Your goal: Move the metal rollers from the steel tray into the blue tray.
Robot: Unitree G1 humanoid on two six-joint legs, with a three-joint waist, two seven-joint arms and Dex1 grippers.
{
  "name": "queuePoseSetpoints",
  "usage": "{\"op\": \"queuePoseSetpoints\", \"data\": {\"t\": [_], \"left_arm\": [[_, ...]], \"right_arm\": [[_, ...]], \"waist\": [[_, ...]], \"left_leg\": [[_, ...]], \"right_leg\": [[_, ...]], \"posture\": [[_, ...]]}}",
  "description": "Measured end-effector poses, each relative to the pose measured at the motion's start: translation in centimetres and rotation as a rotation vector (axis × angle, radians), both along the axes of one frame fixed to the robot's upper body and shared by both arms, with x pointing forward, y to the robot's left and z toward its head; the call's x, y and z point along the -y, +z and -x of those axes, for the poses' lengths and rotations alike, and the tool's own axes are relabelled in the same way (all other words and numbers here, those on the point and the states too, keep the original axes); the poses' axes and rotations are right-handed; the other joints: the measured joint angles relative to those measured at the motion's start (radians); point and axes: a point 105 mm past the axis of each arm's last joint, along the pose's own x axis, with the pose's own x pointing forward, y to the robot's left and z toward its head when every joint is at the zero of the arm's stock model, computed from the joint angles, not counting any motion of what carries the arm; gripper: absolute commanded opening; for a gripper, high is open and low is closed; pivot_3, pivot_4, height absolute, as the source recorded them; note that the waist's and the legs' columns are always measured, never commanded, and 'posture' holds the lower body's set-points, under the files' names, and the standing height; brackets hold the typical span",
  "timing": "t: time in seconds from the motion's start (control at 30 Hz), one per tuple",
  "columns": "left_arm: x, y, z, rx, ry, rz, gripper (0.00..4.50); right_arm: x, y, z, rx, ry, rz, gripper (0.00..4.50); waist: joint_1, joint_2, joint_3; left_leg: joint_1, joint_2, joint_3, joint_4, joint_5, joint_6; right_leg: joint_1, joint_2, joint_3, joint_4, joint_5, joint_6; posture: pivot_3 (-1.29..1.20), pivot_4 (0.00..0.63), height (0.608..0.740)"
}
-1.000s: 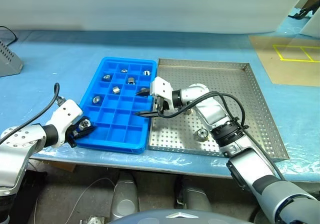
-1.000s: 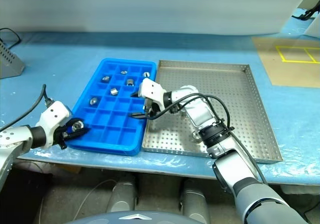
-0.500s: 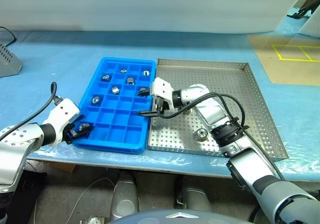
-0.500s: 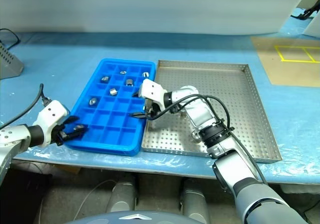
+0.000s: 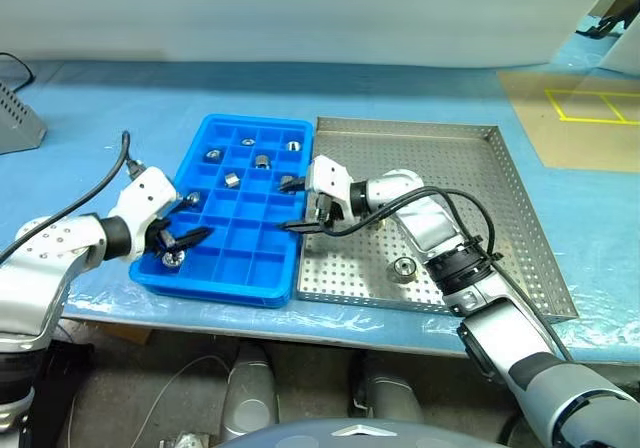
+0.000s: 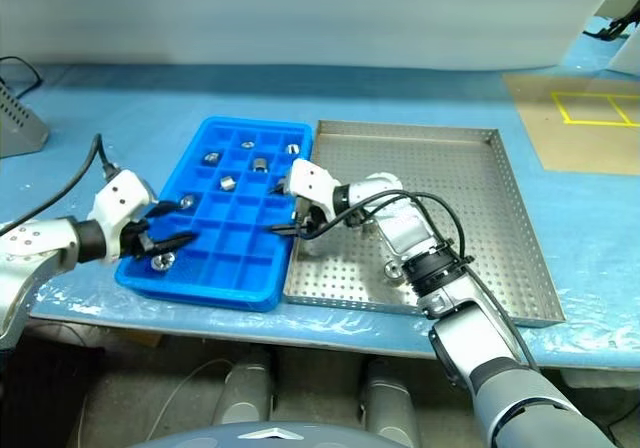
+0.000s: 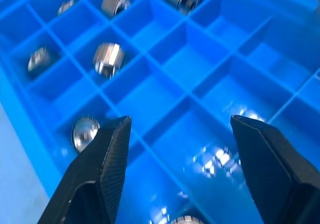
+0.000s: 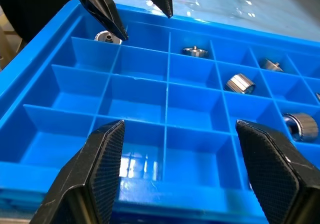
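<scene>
The blue tray (image 5: 240, 253) lies left of the steel tray (image 5: 440, 158). My left gripper (image 5: 190, 218) hovers open and empty over the blue tray's near-left part. Just below it, a roller (image 5: 172, 259) rests in the near-left corner compartment. Several more metal rollers (image 5: 231, 179) sit in the far compartments; the left wrist view shows one (image 7: 108, 60) ahead of that gripper (image 7: 180, 149). A single roller (image 5: 403, 266) lies on the steel tray's near side. My right gripper (image 5: 290, 206) stands open and empty at the blue tray's right rim, pointing left across it (image 8: 180, 154).
A grey object (image 5: 15, 118) stands at the far left of the blue-covered table. A tan mat with yellow lines (image 5: 575, 118) lies at the far right. The table's front edge runs just below both trays.
My left gripper opened and let its roller drop into the near-left corner compartment. It then rose and moved right over the blue tray. The right gripper stayed put.
</scene>
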Motion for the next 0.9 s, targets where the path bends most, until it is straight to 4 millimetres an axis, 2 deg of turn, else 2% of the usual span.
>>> {"op": "queuePoseSetpoints", "data": {"t": [0.17,0.33,0.43,0.5,0.6,0.7,0.77,0.9], "left_arm": [[2.6,1.6,-2.1,0.043,-0.126,0.016,3.33],[7.1,0.3,-4.9,0.020,-0.275,0.030,3.33],[9.4,-1.2,-6.0,-0.015,-0.357,0.005,3.33],[11.1,-1.5,-6.6,-0.027,-0.420,0.006,3.33],[14.4,-0.6,-8.0,-0.004,-0.502,0.049,3.33],[17.1,0.2,-8.4,0.027,-0.572,0.087,3.33],[18.3,-0.6,-8.6,0.027,-0.612,0.048,3.33],[19.5,-3.7,-8.1,-0.045,-0.669,-0.006,3.33]], "right_arm": [[3.1,-0.1,-1.1,-0.003,-0.123,0.007,3.70],[6.1,0.8,-1.4,0.018,-0.254,-0.006,3.70],[8.0,1.1,-1.0,0.031,-0.325,-0.005,3.70],[9.4,1.0,-0.5,0.026,-0.382,-0.002,3.70],[10.9,0.7,0.6,0.010,-0.458,-0.009,3.70],[11.2,0.6,1.3,-0.004,-0.495,-0.023,3.70],[12.1,0.5,1.8,-0.001,-0.549,-0.029,3.70],[12.9,0.1,2.4,-0.011,-0.618,-0.030,3.70]], "waist": [[-0.005,0.000,0.000],[-0.023,0.000,-0.001],[-0.045,0.000,-0.001],[-0.059,0.000,-0.001],[-0.075,0.000,-0.001],[-0.097,0.000,-0.001],[-0.112,0.001,-0.001],[-0.136,0.000,-0.001]], "left_leg": [[0.001,-0.001,0.000,0.001,0.001,-0.002],[0.001,-0.001,0.001,0.002,0.004,-0.006],[0.001,-0.001,0.001,0.003,0.004,-0.006],[0.001,-0.001,0.001,0.003,0.004,-0.006],[0.001,-0.001,0.001,0.004,0.004,-0.005],[0.002,-0.002,0.002,0.008,0.002,-0.002],[0.002,-0.002,0.002,0.008,0.001,0.000],[0.002,-0.002,0.003,0.009,-0.001,0.003]], "right_leg": [[0.001,0.000,0.001,0.002,0.000,0.000],[0.001,0.000,0.002,0.002,0.000,0.000],[0.001,0.000,0.003,0.002,0.001,0.000],[0.001,0.001,0.003,0.001,0.001,0.000],[0.002,0.002,0.004,0.000,0.001,0.000],[0.003,0.002,0.007,0.000,0.002,0.002],[0.004,0.002,0.008,-0.001,0.002,0.002],[0.004,0.003,0.009,-0.002,0.002,0.003]], "posture": [[0.00,0.150,0.740],[-0.11,0.150,0.740],[-0.21,0.150,0.740],[-0.27,0.150,0.740],[-0.30,0.150,0.740],[-0.38,0.150,0.740],[-0.40,0.150,0.740],[-0.43,0.150,0.740]]}}
